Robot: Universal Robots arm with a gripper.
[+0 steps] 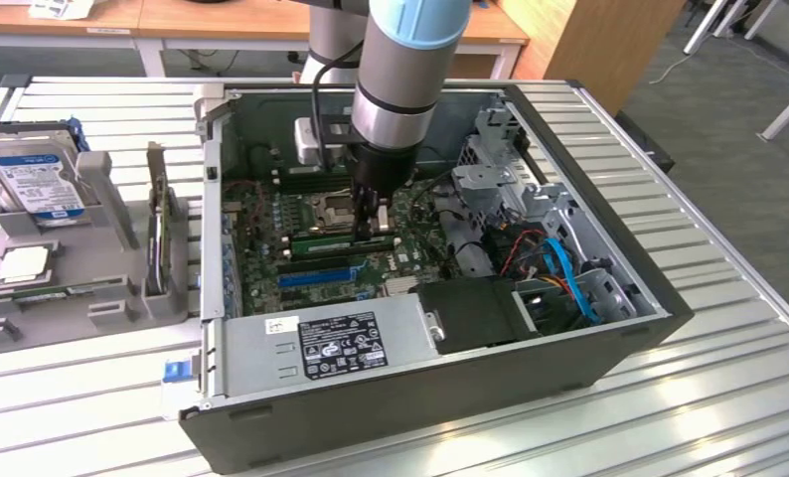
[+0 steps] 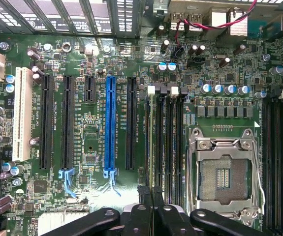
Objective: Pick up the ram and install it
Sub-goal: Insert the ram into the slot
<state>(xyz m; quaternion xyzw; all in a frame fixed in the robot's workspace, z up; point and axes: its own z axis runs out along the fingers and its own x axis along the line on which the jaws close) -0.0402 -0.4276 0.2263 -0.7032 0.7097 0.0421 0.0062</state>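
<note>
Exterior view: inside the computer case (image 1: 408,407), the hand (image 1: 372,221) was pinched together on the ram (image 1: 326,241). It stood on edge directly beneath, near the motherboard's middle, long axis along the memory slots (image 2: 167,142) beside the processor socket (image 2: 223,172).

The ram (image 1: 339,241) is a long, narrow green circuit-board stick. It stands level on its long edge along a memory slot of the motherboard (image 1: 264,231), just beside the processor socket (image 1: 331,207).
</note>
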